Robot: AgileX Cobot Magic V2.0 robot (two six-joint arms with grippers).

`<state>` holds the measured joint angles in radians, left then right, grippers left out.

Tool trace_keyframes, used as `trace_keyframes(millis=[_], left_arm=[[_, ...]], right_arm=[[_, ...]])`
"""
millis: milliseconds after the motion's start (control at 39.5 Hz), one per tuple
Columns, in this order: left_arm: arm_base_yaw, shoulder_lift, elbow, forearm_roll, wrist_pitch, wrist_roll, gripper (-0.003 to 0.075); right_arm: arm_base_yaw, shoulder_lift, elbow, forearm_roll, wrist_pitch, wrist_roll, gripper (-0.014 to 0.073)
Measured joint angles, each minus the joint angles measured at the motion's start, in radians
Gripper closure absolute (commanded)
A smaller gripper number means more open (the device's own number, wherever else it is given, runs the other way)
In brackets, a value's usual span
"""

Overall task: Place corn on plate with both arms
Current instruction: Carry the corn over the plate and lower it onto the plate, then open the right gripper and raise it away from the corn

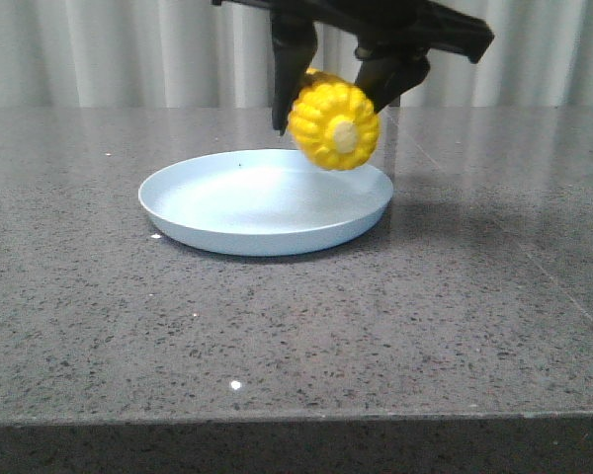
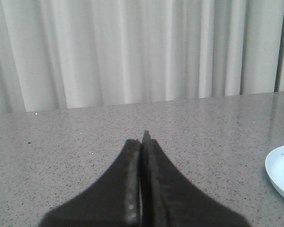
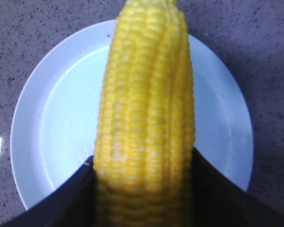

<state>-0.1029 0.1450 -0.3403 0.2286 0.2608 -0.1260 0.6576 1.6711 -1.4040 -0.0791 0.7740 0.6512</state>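
My right gripper point(image 1: 338, 94) is shut on the yellow corn point(image 1: 333, 125) and holds it in the air over the far right part of the pale blue plate point(image 1: 178, 197), its cream stub end facing the camera. In the right wrist view the corn point(image 3: 144, 113) runs between the two black fingers point(image 3: 61, 198), with the plate point(image 3: 52, 118) below it. My left gripper point(image 2: 142, 142) is shut and empty, high over the table to the left of the plate, whose rim point(image 2: 280, 172) shows at the edge. The left gripper is out of the front view.
The plate sits on a speckled grey stone table point(image 1: 277, 336). A pale curtain point(image 1: 128, 49) hangs behind the table's far edge. A small white fleck point(image 1: 236, 384) lies near the front edge.
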Motion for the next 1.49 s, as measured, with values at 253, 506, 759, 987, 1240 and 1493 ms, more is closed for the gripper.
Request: trace_keyframes(millis=[253, 506, 759, 987, 1240, 1493], left_arm=[[0.0, 0.0, 0.0, 0.0, 0.0, 0.0, 0.0741], [0.0, 0.0, 0.0, 0.0, 0.0, 0.0, 0.0741], [0.0, 0.0, 0.0, 0.0, 0.0, 0.0, 0.0741], [0.0, 0.0, 0.0, 0.0, 0.0, 0.0, 0.0741], [0.0, 0.0, 0.0, 0.0, 0.0, 0.0, 0.0741], [0.0, 0.0, 0.0, 0.0, 0.0, 0.0, 0.0741]], right_arm=[[0.004, 0.059, 0.0, -0.006, -0.031, 0.069, 0.0235], [0.008, 0.073, 0.0, 0.011, -0.033, 0.076, 0.0031], [0.008, 0.073, -0.013, 0.029, -0.026, 0.077, 0.0031], [-0.042, 0.022, -0.101, 0.001, 0.032, 0.053, 0.0151], [-0.123, -0.052, -0.124, -0.002, 0.108, -0.026, 0.0591], [-0.229, -0.082, -0.124, 0.021, 0.221, -0.149, 0.0708]])
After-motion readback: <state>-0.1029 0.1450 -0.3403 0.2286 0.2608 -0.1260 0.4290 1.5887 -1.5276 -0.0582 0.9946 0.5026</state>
